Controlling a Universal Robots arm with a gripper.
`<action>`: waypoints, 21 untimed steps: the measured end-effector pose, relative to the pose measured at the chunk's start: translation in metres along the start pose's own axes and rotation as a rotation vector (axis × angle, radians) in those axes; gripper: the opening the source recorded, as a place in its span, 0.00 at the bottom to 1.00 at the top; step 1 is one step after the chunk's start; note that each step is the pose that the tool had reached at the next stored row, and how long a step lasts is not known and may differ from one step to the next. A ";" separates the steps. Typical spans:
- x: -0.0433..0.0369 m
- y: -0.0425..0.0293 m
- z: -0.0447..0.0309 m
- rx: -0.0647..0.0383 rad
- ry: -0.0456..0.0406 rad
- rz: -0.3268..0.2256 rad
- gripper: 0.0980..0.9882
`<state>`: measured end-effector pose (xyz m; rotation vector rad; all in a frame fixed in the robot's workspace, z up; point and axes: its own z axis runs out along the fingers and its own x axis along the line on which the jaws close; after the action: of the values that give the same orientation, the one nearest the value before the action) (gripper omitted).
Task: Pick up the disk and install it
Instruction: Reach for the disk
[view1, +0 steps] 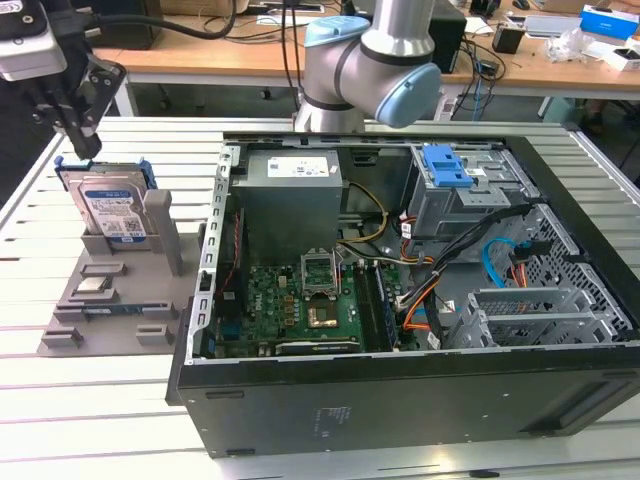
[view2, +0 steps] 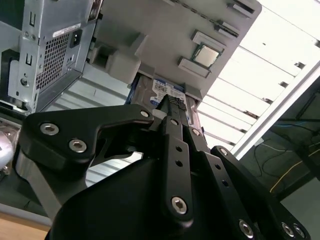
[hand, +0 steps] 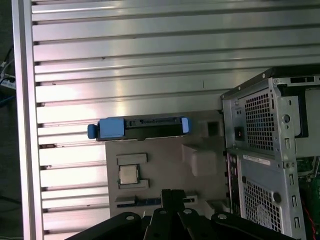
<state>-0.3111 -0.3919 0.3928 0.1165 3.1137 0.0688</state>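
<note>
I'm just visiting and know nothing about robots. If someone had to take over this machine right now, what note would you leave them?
Gripper: shut, holding nothing, close above the top edge of the disk.
Disk: stands on edge in the grey holder on the slatted table, to the exterior view's left of the open computer case.
Done: nothing of the job shows as done.
Left: the disk is not yet gripped or lifted, and it is not yet in the case.
</note>
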 end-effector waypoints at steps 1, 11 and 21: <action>0.0019 0.0005 0.0001 0.000 0.0000 0.000 0.01; 0.0226 0.0143 0.0022 0.000 0.0000 0.000 0.01; 0.0230 0.0143 0.0022 0.000 0.0000 0.000 0.01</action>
<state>-0.3329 -0.3759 0.3908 0.1166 3.1137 0.0689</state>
